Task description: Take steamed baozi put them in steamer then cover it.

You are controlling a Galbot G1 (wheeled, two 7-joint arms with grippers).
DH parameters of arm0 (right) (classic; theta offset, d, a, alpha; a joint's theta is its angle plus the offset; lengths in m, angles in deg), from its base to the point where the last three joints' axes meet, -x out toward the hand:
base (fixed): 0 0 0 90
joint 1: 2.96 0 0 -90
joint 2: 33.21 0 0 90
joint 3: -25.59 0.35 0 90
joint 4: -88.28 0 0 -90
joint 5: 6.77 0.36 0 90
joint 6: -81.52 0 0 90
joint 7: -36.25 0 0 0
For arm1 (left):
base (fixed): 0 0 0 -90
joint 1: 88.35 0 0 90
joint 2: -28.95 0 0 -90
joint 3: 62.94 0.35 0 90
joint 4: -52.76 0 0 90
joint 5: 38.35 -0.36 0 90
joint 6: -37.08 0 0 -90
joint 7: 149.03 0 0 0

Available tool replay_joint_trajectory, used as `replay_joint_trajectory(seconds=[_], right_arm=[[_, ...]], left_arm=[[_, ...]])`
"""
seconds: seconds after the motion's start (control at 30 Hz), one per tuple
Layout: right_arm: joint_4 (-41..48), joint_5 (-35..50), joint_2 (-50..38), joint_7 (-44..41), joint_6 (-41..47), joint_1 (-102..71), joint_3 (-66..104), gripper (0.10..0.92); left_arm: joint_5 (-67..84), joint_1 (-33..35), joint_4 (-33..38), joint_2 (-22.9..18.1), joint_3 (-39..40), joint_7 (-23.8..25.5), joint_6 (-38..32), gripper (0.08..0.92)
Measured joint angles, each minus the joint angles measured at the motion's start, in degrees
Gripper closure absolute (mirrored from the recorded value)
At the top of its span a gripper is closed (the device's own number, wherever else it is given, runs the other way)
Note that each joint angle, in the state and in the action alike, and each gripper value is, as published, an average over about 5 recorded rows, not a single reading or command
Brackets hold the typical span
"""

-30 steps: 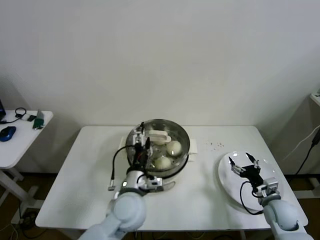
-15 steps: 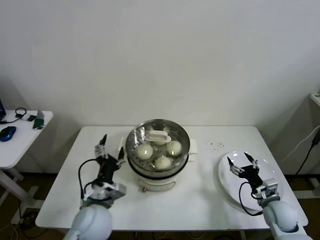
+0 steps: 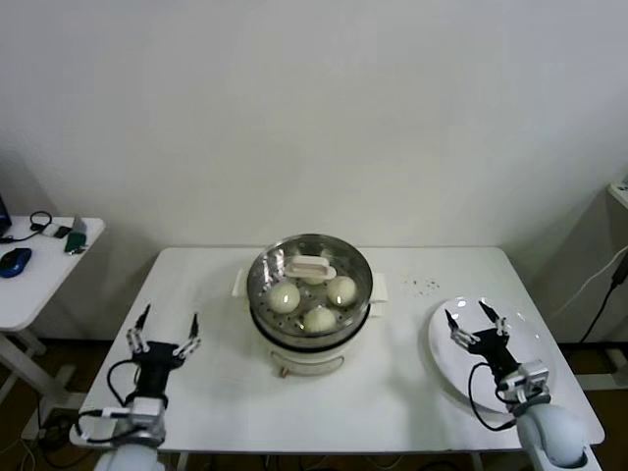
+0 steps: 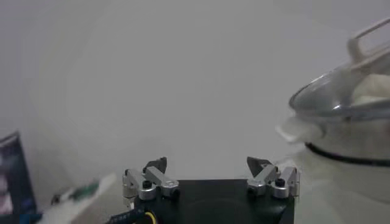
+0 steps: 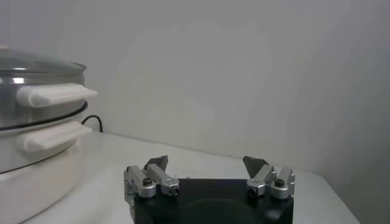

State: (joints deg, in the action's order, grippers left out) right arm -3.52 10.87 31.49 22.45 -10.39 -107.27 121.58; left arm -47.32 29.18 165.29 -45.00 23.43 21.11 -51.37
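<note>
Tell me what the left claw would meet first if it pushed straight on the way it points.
Probably nothing: the open left claw faces bare wall, with the steamer off to one side, though depth is unclear.

The steamer (image 3: 310, 324) at centre is shiny steel on a smooth cream plastic body; its lid (image 3: 310, 280) is clear glossy glass. The buns (image 3: 340, 289) look smooth and matt. The table (image 3: 412, 392) is matt white.
</note>
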Motion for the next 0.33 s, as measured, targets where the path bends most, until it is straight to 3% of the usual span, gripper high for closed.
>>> replay_joint_trajectory(seconds=[0.33], right_arm=[[-0.61, 0.69, 1.11, -0.02, -2.63, -0.87, -0.29, 0.203]], left_arm=[[7.07, 2.86, -2.23, -2.33, -4.22, 0.70, -5.36, 0.177]])
